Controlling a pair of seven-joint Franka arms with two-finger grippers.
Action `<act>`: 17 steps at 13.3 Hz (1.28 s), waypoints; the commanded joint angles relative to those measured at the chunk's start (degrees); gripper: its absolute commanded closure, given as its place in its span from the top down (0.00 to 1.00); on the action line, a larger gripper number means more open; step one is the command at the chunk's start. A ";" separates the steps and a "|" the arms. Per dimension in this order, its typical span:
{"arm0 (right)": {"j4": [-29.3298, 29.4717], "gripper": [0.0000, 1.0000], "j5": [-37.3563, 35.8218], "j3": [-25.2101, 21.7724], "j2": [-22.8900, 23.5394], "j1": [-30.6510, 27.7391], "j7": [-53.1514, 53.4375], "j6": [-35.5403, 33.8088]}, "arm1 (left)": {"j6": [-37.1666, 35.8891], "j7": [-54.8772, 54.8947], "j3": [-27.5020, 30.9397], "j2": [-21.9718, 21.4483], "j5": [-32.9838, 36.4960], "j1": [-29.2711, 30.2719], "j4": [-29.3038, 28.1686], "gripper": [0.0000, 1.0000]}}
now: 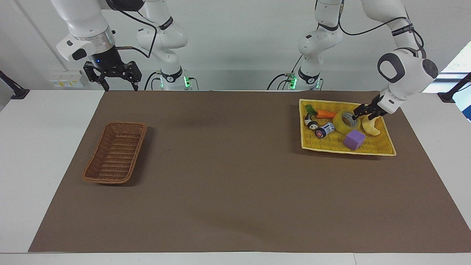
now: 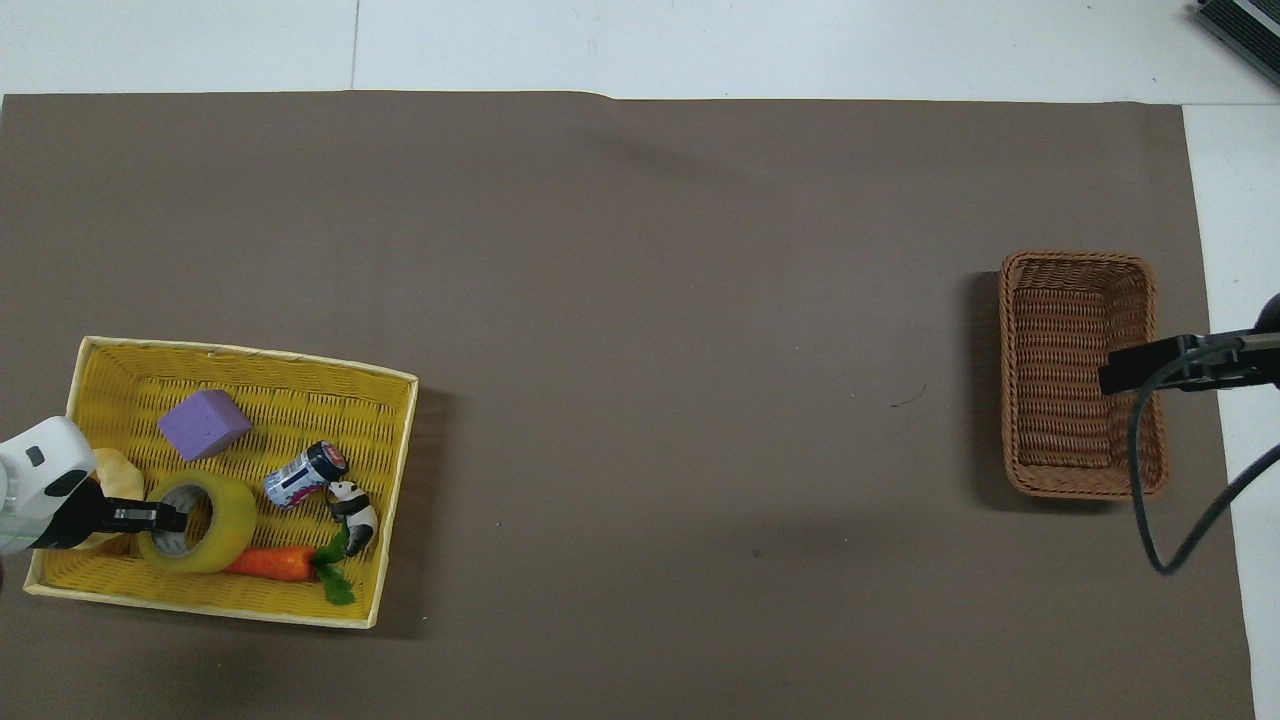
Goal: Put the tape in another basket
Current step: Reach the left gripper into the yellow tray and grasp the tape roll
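The tape, a yellowish roll with a grey-white core, lies in the yellow woven tray at the left arm's end of the table. My left gripper is down at the tape's rim, on the side toward the pale crescent toy; in the overhead view the gripper reaches over the roll's wall into its hole. The brown wicker basket stands empty at the right arm's end. My right gripper is open and waits high in the air over the brown basket.
In the yellow tray also lie a purple cube, a carrot, a small can, a panda figure and a pale yellow crescent toy. A brown mat covers the table between tray and basket.
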 commanded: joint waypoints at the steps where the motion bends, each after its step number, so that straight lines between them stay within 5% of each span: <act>1: -2.33 1.00 4.80 0.05 -1.93 -0.25 -1.19 -0.41 | -8.88 1.34 -0.53 0.54 -0.73 1.57 7.62 0.00; 10: -7.60 1.00 22.39 1.02 -2.64 7.37 20.49 5.11 | -31.49 -27.28 -0.89 4.93 -0.73 -10.35 35.75 0.00; 17: -14.54 1.00 31.18 1.02 -1.85 19.33 37.91 23.29 | -28.43 -46.38 -1.41 4.41 -4.68 -26.01 35.51 0.00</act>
